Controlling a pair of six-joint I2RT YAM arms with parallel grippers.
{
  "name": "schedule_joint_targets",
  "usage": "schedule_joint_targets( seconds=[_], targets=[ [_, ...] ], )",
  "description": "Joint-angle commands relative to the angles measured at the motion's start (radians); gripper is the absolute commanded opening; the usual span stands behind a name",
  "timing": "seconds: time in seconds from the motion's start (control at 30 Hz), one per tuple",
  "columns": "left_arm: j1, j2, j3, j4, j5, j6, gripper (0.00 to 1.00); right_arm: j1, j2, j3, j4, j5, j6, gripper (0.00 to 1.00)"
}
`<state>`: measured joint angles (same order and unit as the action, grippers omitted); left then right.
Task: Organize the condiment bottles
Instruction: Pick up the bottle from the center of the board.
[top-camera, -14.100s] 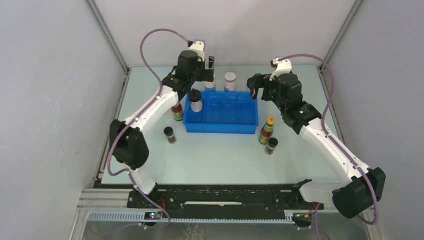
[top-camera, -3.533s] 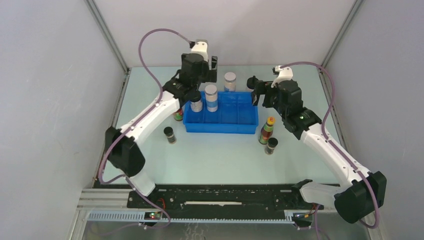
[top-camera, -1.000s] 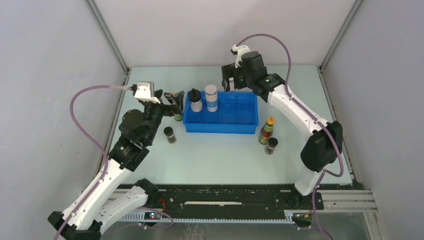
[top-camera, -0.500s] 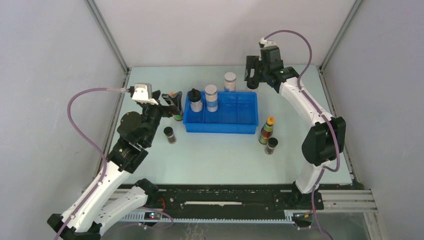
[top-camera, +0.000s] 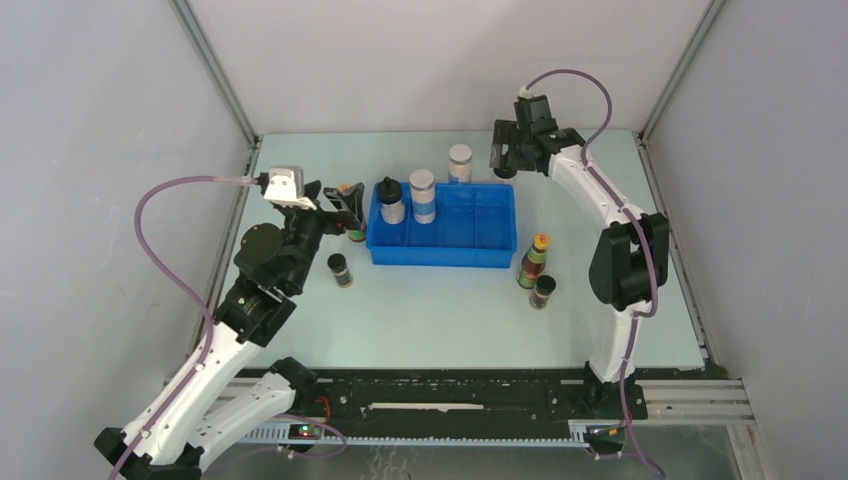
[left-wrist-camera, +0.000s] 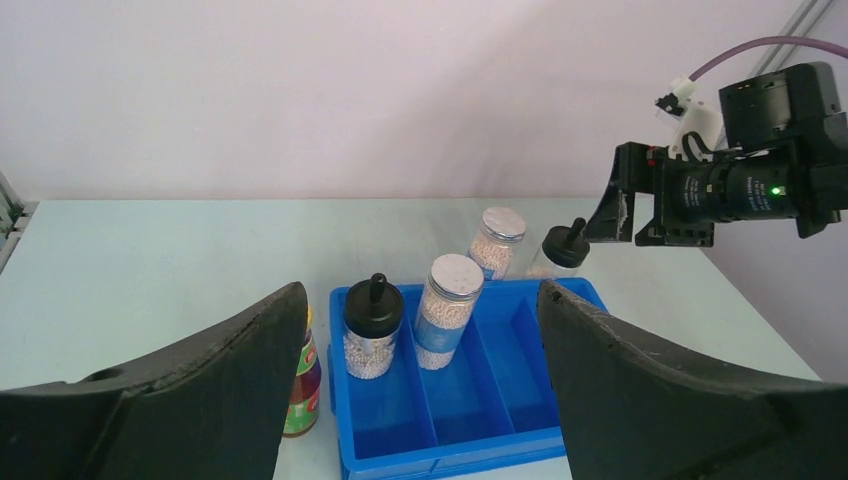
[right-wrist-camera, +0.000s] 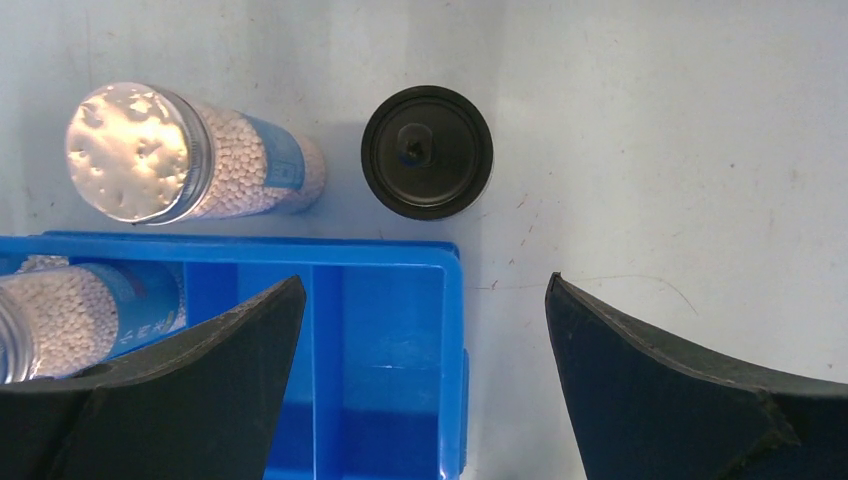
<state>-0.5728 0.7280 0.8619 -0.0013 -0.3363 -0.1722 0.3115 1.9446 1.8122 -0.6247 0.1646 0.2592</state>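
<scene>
The blue tray (top-camera: 445, 262) holds a black knob-capped bottle (top-camera: 392, 200) and a white-lidded blue-label bottle (top-camera: 422, 195). A second white-lidded bottle (top-camera: 460, 162) stands behind the tray. My right gripper (top-camera: 505, 160) is open and empty, hovering above the second knob-capped bottle (right-wrist-camera: 427, 151) beside the tray's far right corner. My left gripper (top-camera: 340, 205) is open and empty left of the tray, by a slim orange-capped bottle (left-wrist-camera: 303, 385). Short dark bottles stand at left (top-camera: 340, 270) and right (top-camera: 543, 291), the right one next to another slim bottle (top-camera: 535, 260).
The tray's two right compartments (left-wrist-camera: 520, 375) hold nothing. Grey enclosure walls (top-camera: 120, 150) close in the table on the left, back and right. The right arm's elbow (top-camera: 622, 262) hangs over the table to the right of the tray.
My right gripper has moved right, off the white-lidded bottle behind the tray, to above the knob-capped bottle. My left arm has barely moved. No bottle has shifted in the last second.
</scene>
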Motion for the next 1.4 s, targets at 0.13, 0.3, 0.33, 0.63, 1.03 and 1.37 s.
schedule_joint_targets(
  seconds=[0.13,0.3,0.33,0.63,1.03,1.37],
  targets=[
    [0.004,-0.016,-0.034,0.036,0.008,0.032,0.89,-0.017,0.068,0.094,-0.024,-0.009,0.022,1.00],
    [0.005,-0.021,-0.043,0.047,0.013,0.033,0.89,-0.020,0.112,0.138,-0.031,-0.018,0.016,1.00],
    [0.004,-0.021,-0.044,0.049,0.014,0.031,0.89,-0.021,0.122,0.149,-0.035,-0.020,0.015,1.00],
    [0.004,-0.026,-0.060,0.066,0.012,0.034,0.88,-0.022,0.154,0.207,-0.053,-0.014,0.007,0.98],
    [0.003,-0.097,-0.046,0.062,0.045,0.058,0.86,0.209,-0.155,0.006,0.036,-0.083,-0.219,0.99],
    [-0.008,-0.137,0.067,-0.048,0.171,0.091,0.85,0.435,-0.129,0.045,0.043,-0.199,-0.335,1.00]
  ],
)
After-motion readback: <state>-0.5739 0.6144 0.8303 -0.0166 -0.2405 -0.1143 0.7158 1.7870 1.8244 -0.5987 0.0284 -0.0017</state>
